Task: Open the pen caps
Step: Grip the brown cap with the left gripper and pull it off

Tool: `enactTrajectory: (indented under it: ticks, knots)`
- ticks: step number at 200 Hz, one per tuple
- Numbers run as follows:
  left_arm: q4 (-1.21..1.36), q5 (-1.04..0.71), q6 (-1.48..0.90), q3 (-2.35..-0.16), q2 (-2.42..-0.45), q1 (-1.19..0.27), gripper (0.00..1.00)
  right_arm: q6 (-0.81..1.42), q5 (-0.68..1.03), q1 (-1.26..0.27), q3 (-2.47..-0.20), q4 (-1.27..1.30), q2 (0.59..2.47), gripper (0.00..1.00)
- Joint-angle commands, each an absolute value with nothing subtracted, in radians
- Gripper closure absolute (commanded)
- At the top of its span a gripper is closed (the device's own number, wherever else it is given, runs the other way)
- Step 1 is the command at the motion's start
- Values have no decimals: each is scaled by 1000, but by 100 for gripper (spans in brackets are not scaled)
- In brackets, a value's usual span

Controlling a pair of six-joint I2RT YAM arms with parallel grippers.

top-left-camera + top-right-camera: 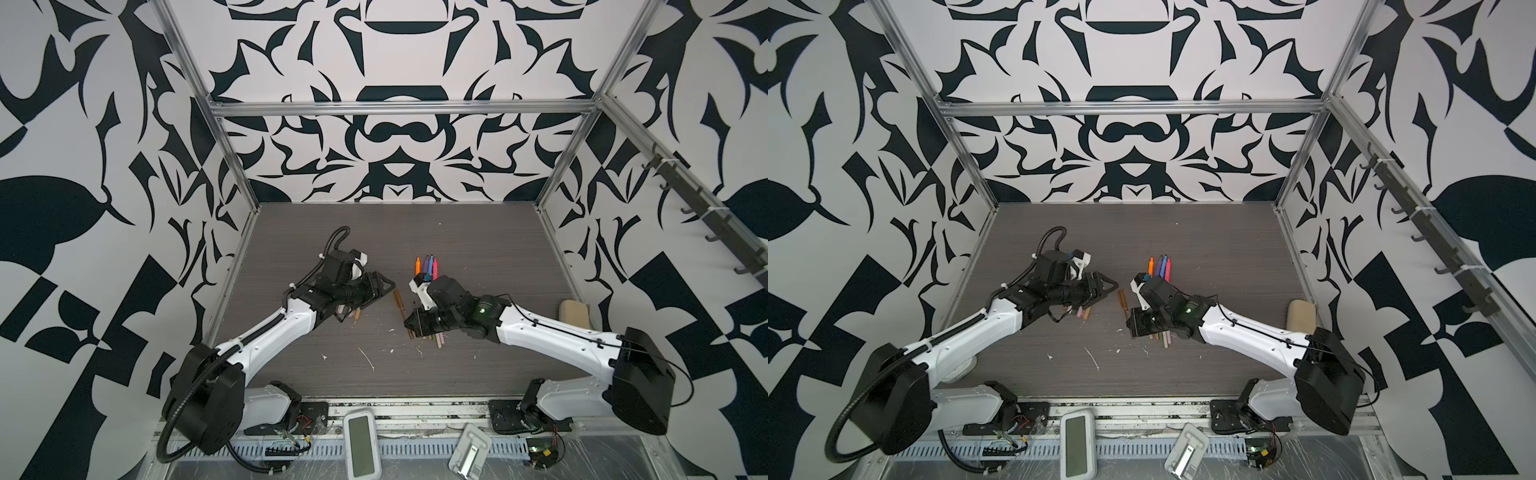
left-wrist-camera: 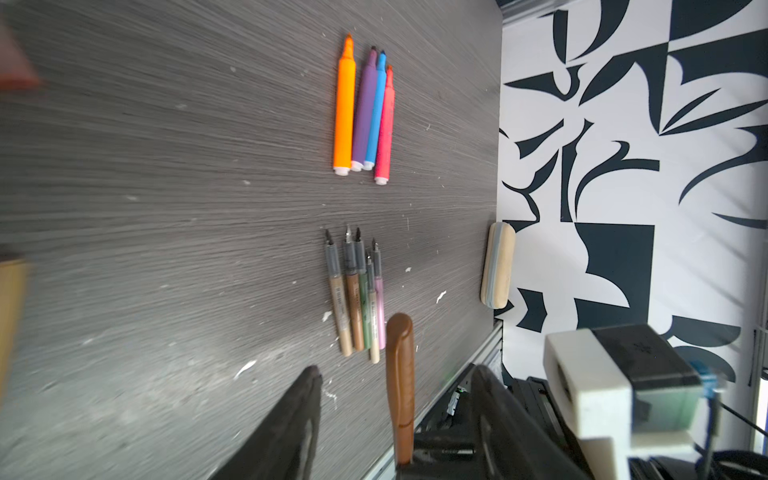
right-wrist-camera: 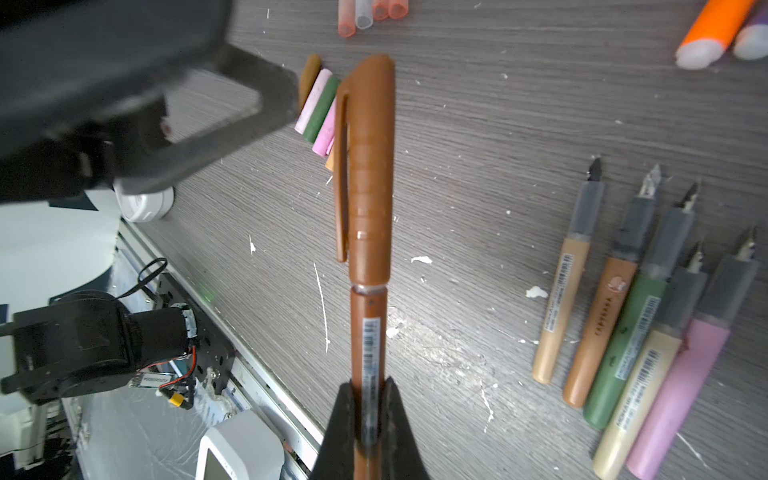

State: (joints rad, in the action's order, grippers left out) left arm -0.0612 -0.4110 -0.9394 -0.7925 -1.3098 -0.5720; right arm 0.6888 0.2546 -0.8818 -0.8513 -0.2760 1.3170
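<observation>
In both top views the brown pen (image 1: 400, 305) (image 1: 1122, 302) is held over the middle of the counter (image 1: 478, 232) (image 1: 1204, 232), between the two arms. The right claw (image 1: 410, 329) (image 1: 1133, 328) has its near end. The left claw (image 1: 384, 288) (image 1: 1106, 286) comes at its far end from the left. The bright pens (image 1: 426, 266) (image 1: 1160, 266) lie just beyond. The muted pens (image 1: 436, 341) (image 1: 1165, 341) are partly under the right arm, and the loose caps (image 1: 354, 314) (image 1: 1082, 312) are under the left arm.

In the left wrist view the left claw (image 2: 397, 370) is spread about halfway. It has one finger on each side of the brown cap (image 2: 400, 345), with a gap on both sides, so it grips nothing.

In the right wrist view the right claw (image 3: 365, 388) is pressed tight on the barrel, low down by the barcode label. The brown cap (image 3: 370, 166) is still seated, and a clip runs along one side of it. One finger (image 3: 266, 79) of the left claw is near the cap's tip without touching it.

The pen looks light, stiff and smooth. The cap is probably a friction fit, and it could slip in a loose pinch. The best hold seems to be across the cap's ribbed middle, with the pads off the clip. From there the pull should run straight along the barrel, so the nib comes out clean.
</observation>
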Motion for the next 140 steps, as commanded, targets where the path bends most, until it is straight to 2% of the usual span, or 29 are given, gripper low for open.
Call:
enactTrajectory:
  ticks: [1,37,58,80,104,140]
  knots:
    - [-3,-419,-968,-831,-1361,-603,40,679,315,-878,-842,-218,1265,100]
    - [7,-419,-973,-851,-1406,-636,42,677,316,-876,-829,-215,1237,100]
    - [14,-433,-976,-862,-1419,-645,55,680,316,-876,-825,-213,1236,100]
    - [25,-449,-973,-864,-1418,-650,75,683,297,-873,-823,-216,1232,100]
    - [49,-479,-977,-860,-1414,-653,79,694,270,-869,-814,-215,1221,100]
    - [58,-500,-976,-853,-1403,-657,100,698,259,-859,-824,-225,1227,100]
